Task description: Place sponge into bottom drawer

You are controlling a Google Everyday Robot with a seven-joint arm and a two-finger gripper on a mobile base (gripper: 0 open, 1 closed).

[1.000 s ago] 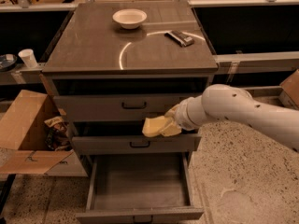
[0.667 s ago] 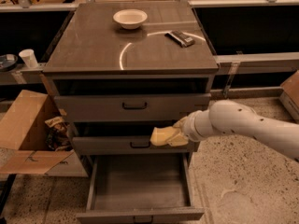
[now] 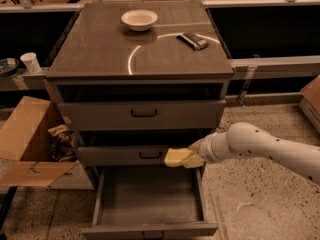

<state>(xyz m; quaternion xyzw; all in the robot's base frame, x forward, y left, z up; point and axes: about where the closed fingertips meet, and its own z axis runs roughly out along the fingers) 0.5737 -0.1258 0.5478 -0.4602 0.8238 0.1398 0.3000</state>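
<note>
The pale yellow sponge [image 3: 175, 157] is held in my gripper [image 3: 186, 158], in front of the middle drawer's right part and just above the open bottom drawer [image 3: 149, 199]. My white arm reaches in from the right. The bottom drawer is pulled out, its grey floor bare, with its dark handle at the front edge. The gripper is shut on the sponge, which sticks out to the left of the fingers.
A white bowl [image 3: 139, 19] and a dark flat packet [image 3: 193, 40] lie on the cabinet top [image 3: 100, 49]. Two upper drawers with black handles are closed. An open cardboard box [image 3: 30, 139] stands at the left. A paper cup [image 3: 31, 62] sits on a left shelf.
My gripper has carried the sponge downward and slightly to the right, from the top of the middle drawer's front to its lower right, closer to the open bottom drawer.
</note>
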